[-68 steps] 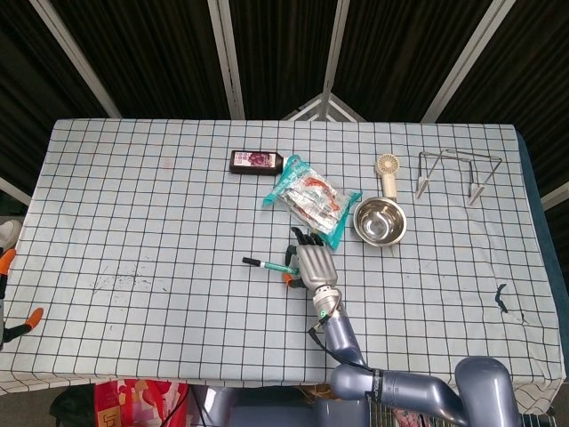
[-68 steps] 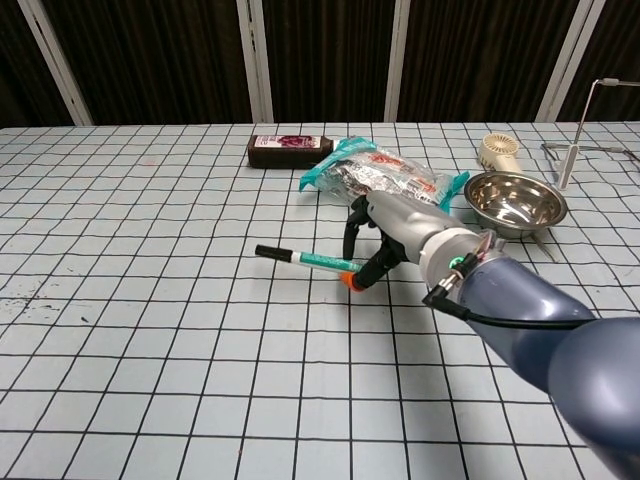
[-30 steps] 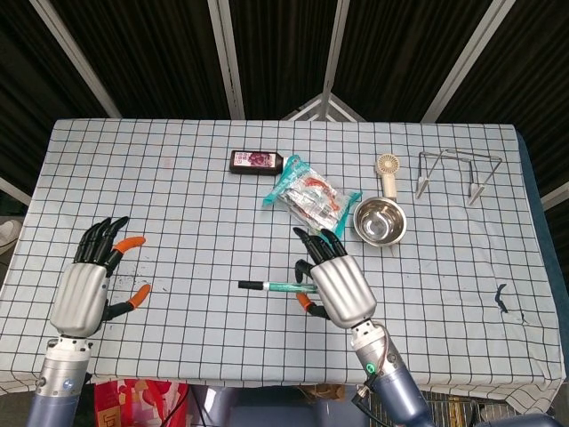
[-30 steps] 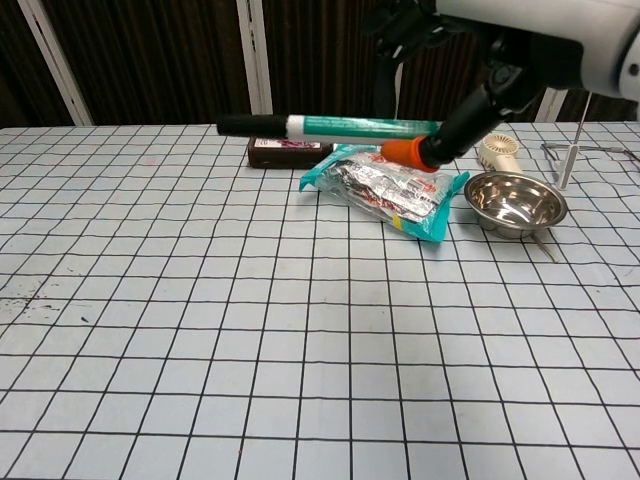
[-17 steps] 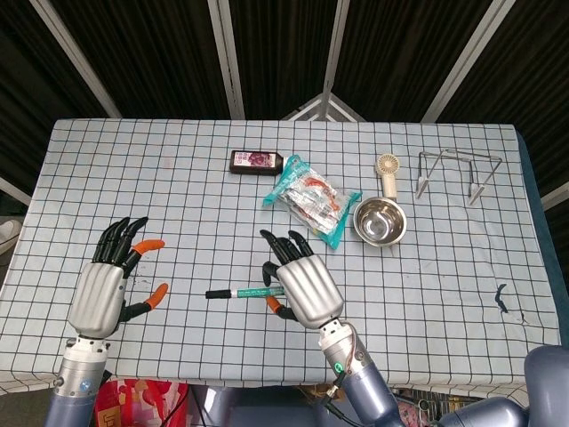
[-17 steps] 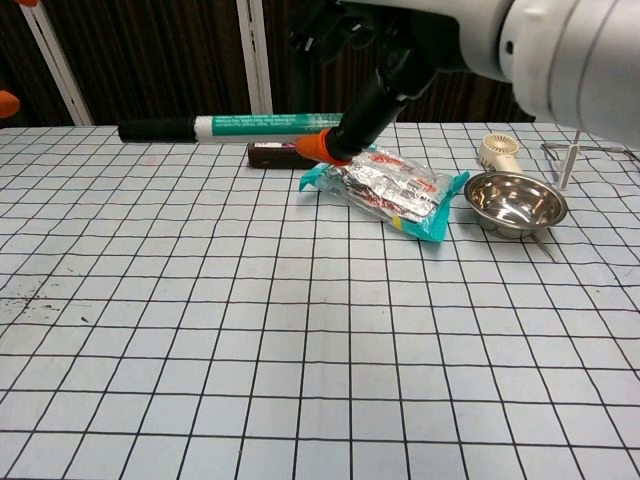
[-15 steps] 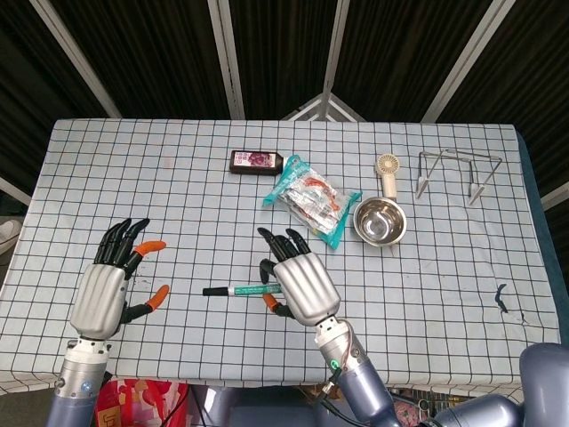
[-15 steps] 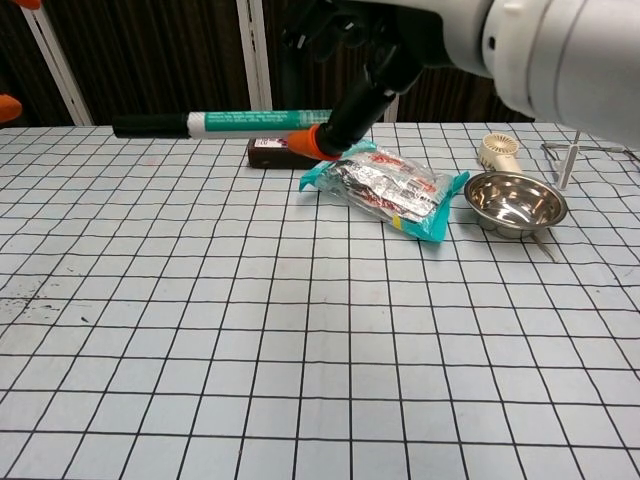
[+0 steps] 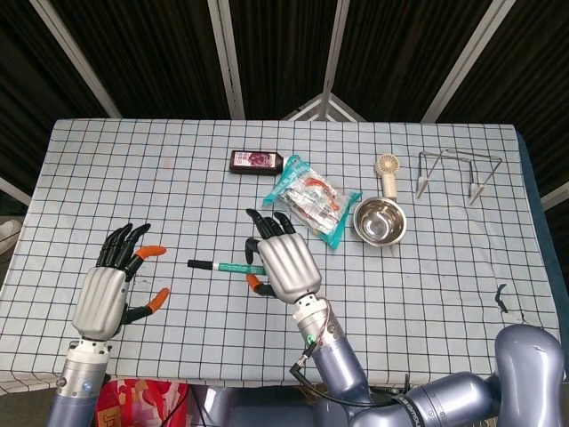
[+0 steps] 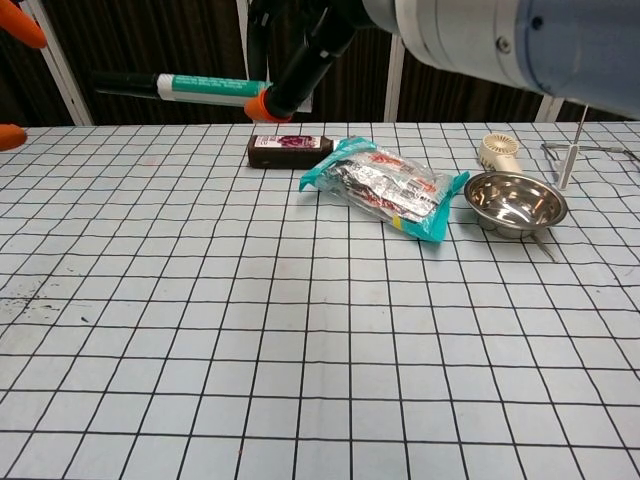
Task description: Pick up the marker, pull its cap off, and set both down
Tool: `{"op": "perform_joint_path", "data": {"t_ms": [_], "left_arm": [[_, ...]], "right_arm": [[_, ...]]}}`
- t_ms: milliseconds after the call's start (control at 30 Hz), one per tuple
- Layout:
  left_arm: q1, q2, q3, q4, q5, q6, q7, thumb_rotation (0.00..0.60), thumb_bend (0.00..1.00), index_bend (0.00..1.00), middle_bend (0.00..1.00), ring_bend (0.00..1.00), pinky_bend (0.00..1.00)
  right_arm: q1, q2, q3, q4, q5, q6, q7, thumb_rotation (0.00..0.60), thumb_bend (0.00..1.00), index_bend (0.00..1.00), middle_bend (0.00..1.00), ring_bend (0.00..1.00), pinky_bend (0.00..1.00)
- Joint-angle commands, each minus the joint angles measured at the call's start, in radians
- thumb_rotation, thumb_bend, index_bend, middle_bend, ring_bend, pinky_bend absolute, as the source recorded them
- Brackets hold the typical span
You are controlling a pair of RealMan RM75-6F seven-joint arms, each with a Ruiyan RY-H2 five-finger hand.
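My right hand (image 9: 283, 258) holds the green marker (image 9: 222, 265) up in the air by its barrel. The marker lies level, its black cap (image 9: 197, 264) pointing left toward my left hand (image 9: 111, 289). In the chest view the marker (image 10: 205, 86) shows high at the top left, cap (image 10: 122, 82) still on, pinched by the right hand (image 10: 300, 55). My left hand is raised with fingers spread and holds nothing, a short way left of the cap. Only its orange fingertips (image 10: 22, 28) show in the chest view.
A dark bottle (image 9: 256, 161) lies at the back, with a snack packet (image 9: 309, 200) beside it. A steel bowl (image 9: 380, 222), a small hand fan (image 9: 387, 170) and a wire rack (image 9: 453, 169) stand to the right on the checked tablecloth (image 9: 133, 178).
My right hand lifted the marker off the table and carried it left and up. My left hand came into view and rose beside it, fingers spread.
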Motion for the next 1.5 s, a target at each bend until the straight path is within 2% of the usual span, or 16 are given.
{"op": "perform_joint_path", "data": {"t_ms": [33, 667, 1133, 1500], "left_arm": [[-0.010, -0.018, -0.005, 0.017, -0.004, -0.008, -0.005, 0.600, 0.35, 0.34, 0.09, 0.00, 0.02], [-0.031, -0.077, -0.023, 0.050, 0.043, 0.015, -0.009, 0.600, 0.40, 0.43, 0.13, 0.00, 0.02], [-0.050, -0.106, -0.035, 0.068, 0.056, 0.011, -0.008, 0.600, 0.44, 0.50, 0.17, 0.00, 0.02], [-0.058, -0.130, -0.036, 0.091, 0.038, 0.005, 0.008, 0.600, 0.44, 0.49, 0.17, 0.00, 0.02]], "right_arm": [[0.014, -0.001, -0.001, -0.009, 0.000, 0.012, 0.001, 0.600, 0.46, 0.68, 0.09, 0.18, 0.10], [0.086, 0.002, -0.014, -0.048, 0.020, 0.084, 0.012, 0.600, 0.46, 0.68, 0.09, 0.18, 0.10], [0.103, 0.014, -0.033, -0.038, 0.035, 0.087, 0.050, 0.600, 0.46, 0.68, 0.09, 0.18, 0.10], [0.106, 0.028, -0.051, -0.044, 0.032, 0.097, 0.076, 0.600, 0.46, 0.68, 0.09, 0.18, 0.10]]}}
